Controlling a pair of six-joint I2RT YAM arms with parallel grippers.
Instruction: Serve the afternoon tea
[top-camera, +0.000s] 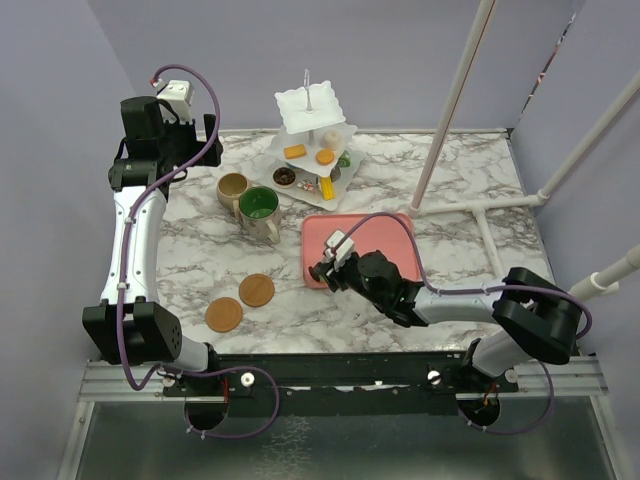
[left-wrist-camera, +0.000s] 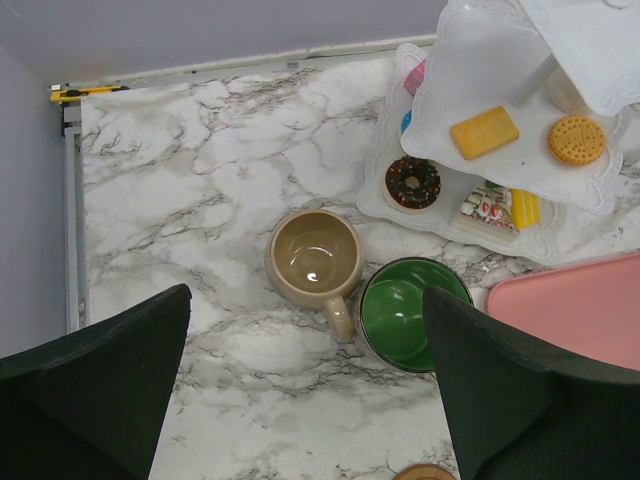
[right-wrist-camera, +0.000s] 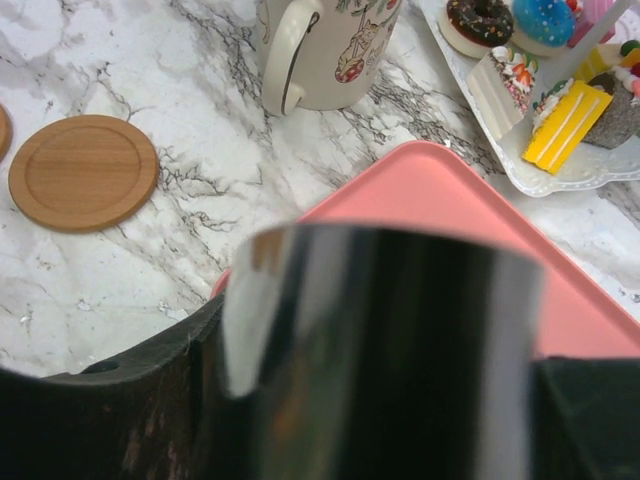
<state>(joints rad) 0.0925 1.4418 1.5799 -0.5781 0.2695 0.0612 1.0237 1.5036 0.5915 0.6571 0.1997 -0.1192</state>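
Observation:
The white three-tier stand (top-camera: 310, 105) stands at the back middle with toy pastries on its tiers, a chocolate donut (top-camera: 284, 176) among them. The beige mug (top-camera: 232, 187) and the green-inside mug (top-camera: 258, 205) stand side by side left of it. Two wooden coasters (top-camera: 257, 290) (top-camera: 224, 314) lie near the front left. My left gripper (left-wrist-camera: 305, 400) is open and empty, high above the mugs (left-wrist-camera: 314, 256) (left-wrist-camera: 405, 310). My right gripper (top-camera: 325, 270) is over the pink tray's left edge, closing on shiny black tongs (right-wrist-camera: 380, 350) that fill its view.
An empty pink tray (top-camera: 385, 235) lies right of centre, in front of the stand. A white pipe frame (top-camera: 450, 110) rises at the back right and runs along the table's right side. Grey walls close the back and sides.

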